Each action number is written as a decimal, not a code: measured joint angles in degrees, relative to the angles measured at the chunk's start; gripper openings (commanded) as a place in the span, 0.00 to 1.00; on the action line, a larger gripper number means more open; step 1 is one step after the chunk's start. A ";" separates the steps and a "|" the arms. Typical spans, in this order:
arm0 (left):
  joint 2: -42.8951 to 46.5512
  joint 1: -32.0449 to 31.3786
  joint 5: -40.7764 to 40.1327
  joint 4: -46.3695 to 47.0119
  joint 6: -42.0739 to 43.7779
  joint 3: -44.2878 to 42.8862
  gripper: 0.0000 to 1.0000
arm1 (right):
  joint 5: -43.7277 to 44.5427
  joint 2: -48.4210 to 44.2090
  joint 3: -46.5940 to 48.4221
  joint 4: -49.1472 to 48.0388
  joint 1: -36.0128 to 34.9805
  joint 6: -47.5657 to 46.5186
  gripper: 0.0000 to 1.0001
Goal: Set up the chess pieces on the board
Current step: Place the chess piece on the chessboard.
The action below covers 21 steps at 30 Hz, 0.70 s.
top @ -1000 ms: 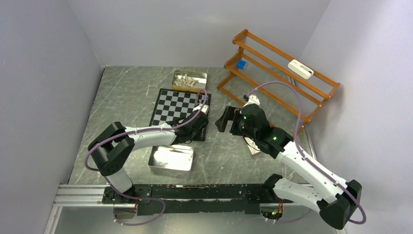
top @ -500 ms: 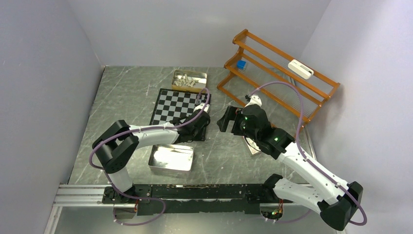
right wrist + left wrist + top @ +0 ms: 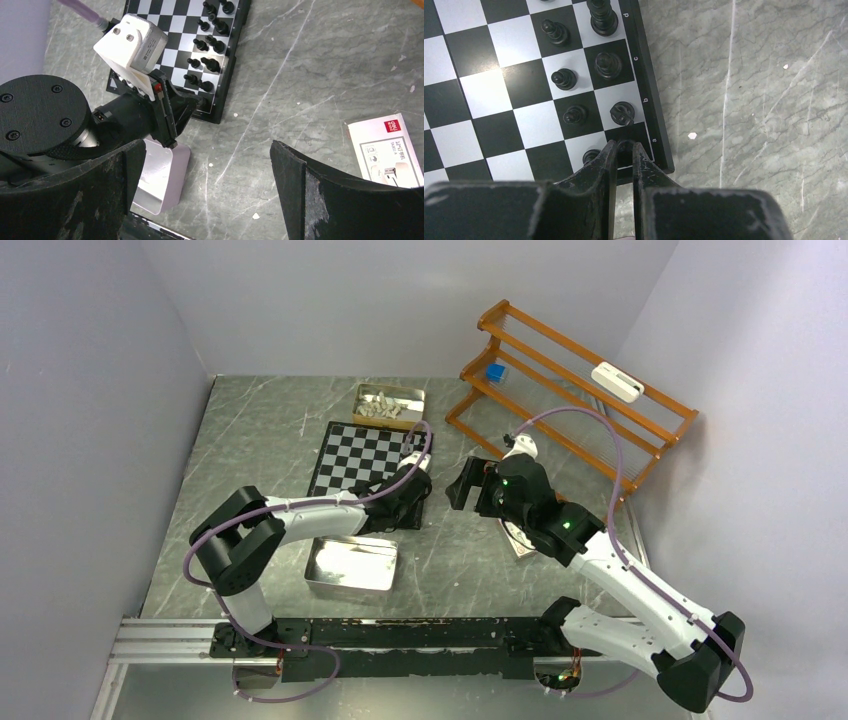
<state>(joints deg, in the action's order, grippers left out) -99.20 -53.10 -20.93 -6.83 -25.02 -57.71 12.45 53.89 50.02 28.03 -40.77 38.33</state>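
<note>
Grey marble-look table (image 3: 260, 430); orange rack (image 3: 570, 390) at its 2 o'clock.
Board (image 3: 350, 455) sits at 11 o'clock from table centre. At the board's 12, a tin (image 3: 362, 392) with cream pieces (image 3: 380, 408); at its 6, a silver tray (image 3: 350, 565).
White box (image 3: 385, 150): I read the red logo as "deli".
Right gripper (image 3: 205, 150): jaws wide apart, nothing between them.
Left gripper (image 3: 625, 147): clamped on a black piece (image 3: 625, 143) at the corner square.
Other black pieces (image 3: 608, 64) stand beside rim letters (image 3: 636, 57) d, c, b, a.

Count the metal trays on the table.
2. The far tray sits beyond the board's far edge, holding white pieces; the near tray lies just off the board's near edge. None seems hidden.
</note>
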 measured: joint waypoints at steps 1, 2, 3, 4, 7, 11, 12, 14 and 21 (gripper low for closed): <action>0.00 0.00 0.13 0.00 0.00 0.00 0.17 | 0.00 0.00 0.00 -0.11 0.00 0.00 1.00; -0.02 0.00 0.17 0.00 0.00 0.00 0.18 | 0.00 0.00 0.00 -0.17 0.00 0.00 1.00; -0.02 0.00 0.20 0.00 0.00 0.00 0.18 | 0.02 0.00 0.00 -0.31 0.00 -0.02 1.00; -0.04 0.00 0.20 0.00 -0.02 0.00 0.18 | 0.02 0.00 0.00 -0.39 0.02 -0.02 1.00; -0.26 0.00 0.35 -0.02 -0.04 0.00 0.20 | 0.02 0.00 0.00 -0.46 0.02 -0.07 1.00; -0.35 -0.02 0.35 0.02 -0.07 -0.02 0.28 | 0.07 0.00 0.00 -0.50 0.02 -0.24 1.00; -0.37 -0.04 0.33 0.00 -0.04 -0.02 0.31 | 0.11 0.00 0.00 -0.50 0.02 -0.26 1.00; -0.39 -0.11 0.35 -0.17 -0.04 -0.02 0.37 | 0.35 0.00 0.00 -0.50 0.02 -0.35 1.00; -1.03 -0.37 0.33 -2.23 -0.07 -2.01 0.50 | 0.46 0.00 0.00 -0.50 0.02 -0.76 1.00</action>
<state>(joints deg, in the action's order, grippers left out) -100.22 -53.47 -20.60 -9.06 -25.08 -59.72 12.91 53.89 50.02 27.53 -40.75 37.56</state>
